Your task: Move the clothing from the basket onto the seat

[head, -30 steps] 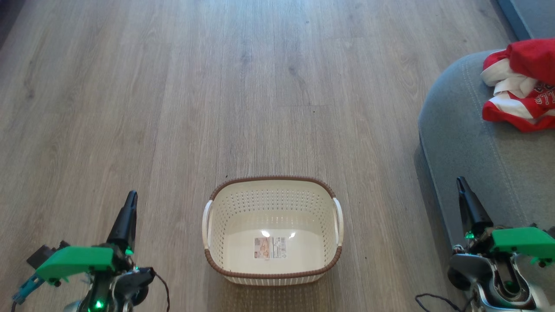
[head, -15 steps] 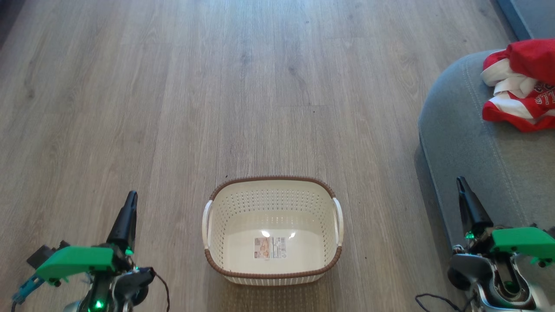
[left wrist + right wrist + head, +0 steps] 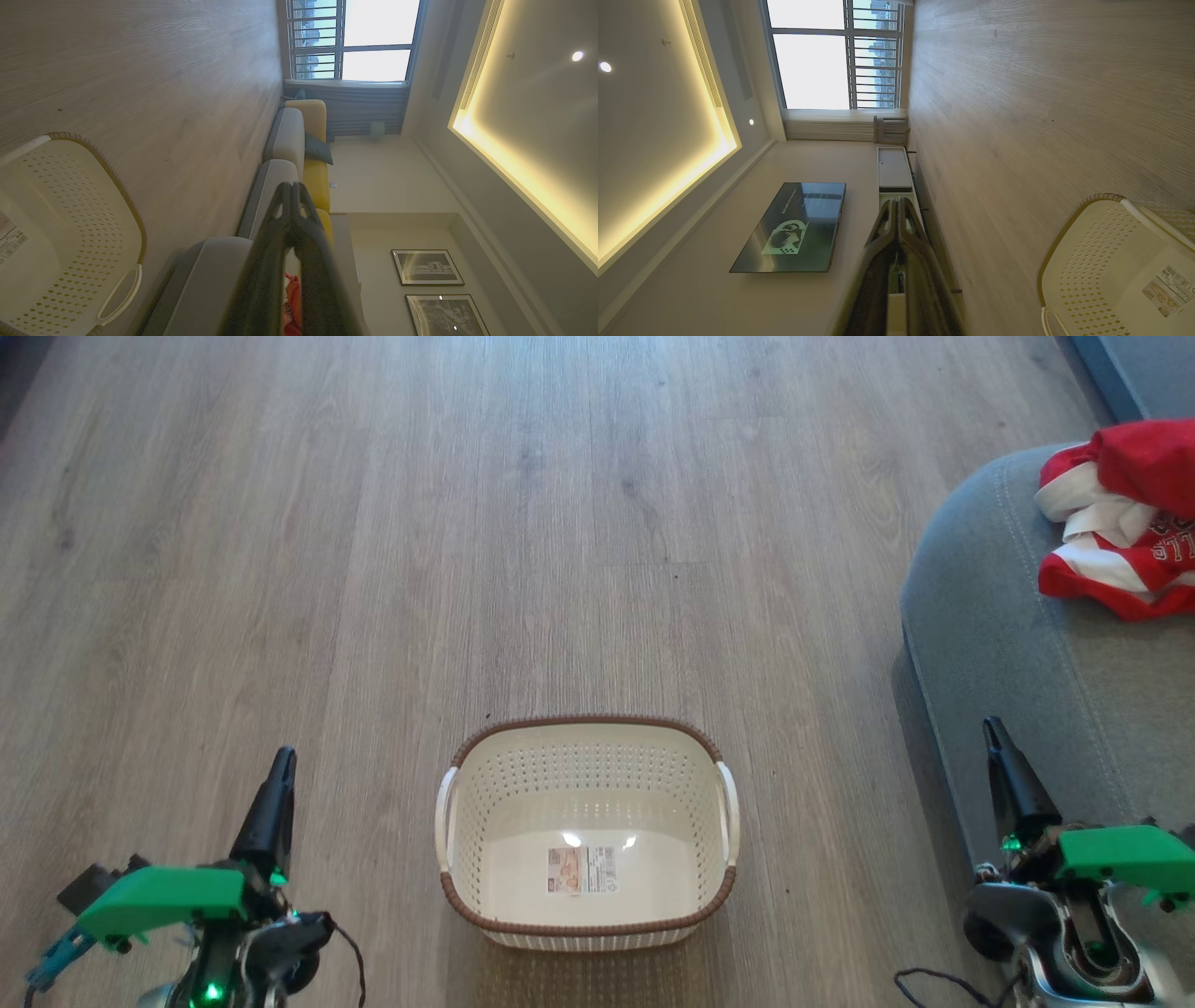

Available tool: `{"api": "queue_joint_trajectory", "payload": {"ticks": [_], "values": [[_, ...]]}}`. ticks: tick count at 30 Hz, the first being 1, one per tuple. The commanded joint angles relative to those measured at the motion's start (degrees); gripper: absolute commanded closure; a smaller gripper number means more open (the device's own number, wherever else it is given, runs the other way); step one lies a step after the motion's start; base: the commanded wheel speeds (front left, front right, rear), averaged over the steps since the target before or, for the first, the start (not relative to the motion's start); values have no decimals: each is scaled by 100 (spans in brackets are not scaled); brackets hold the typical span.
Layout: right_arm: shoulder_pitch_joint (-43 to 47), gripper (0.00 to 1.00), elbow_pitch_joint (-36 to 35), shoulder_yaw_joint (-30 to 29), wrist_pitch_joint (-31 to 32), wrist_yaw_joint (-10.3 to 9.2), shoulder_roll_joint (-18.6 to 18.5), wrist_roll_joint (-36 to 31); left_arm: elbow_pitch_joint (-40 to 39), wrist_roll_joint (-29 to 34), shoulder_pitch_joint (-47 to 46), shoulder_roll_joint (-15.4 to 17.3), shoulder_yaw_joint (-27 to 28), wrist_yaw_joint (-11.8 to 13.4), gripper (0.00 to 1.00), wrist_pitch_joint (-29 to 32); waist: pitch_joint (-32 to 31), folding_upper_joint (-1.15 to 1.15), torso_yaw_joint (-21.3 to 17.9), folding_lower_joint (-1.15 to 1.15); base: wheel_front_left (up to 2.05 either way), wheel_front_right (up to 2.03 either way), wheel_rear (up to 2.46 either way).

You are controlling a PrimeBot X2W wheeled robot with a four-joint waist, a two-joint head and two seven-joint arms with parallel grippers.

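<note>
The left tool (image 3: 282, 758) sits at about 7 o'clock in the head view, its two dark fingers pressed together into one spike, clenched on nothing. In the left wrist view, the left tool's tips (image 3: 292, 186) meet, with a narrow slit of light lower down between the fingers. The right tool (image 3: 991, 728) stands at about 5 o'clock, likewise clenched and gripping nothing. In the right wrist view its tips (image 3: 896, 200) also touch. The left one hangs over the wooden floor (image 3: 467, 523) and the right one over the grey seat, well apart from each other.

Between them, at 6 o'clock, the basket (image 3: 586, 719) rests upright on the floor, with the label (image 3: 582, 871) in plain sight on its bare bottom. From the left wrist, one perforated wall (image 3: 70, 196) and a white handle are in view. From the right wrist, the basket's corner (image 3: 1092, 252) and label are seen.

Out at 3 o'clock lies the seat (image 3: 1008, 616), its rounded grey edge just beside the right tool. The clothing (image 3: 1134, 513) is heaped on it at about 2 o'clock, red and white in a crumpled pile with white lettering showing, well apart from the basket. A sliver of red (image 3: 293, 298) shows through the left tool's slit.
</note>
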Motion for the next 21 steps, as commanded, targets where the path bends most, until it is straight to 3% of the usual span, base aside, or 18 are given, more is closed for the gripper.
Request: {"api": "queue_joint_trajectory", "payload": {"ticks": [1,21], "values": [[-118,100,-225,99,26,0,-18,33,-195,-38,-159,65,195,-53,100,42,0,0,0,0,0,0,0],[-118,100,-225,100,26,0,-18,33,-196,-38,-159,65,195,-53,100,42,0,0,0,0,0,0,0]]}}
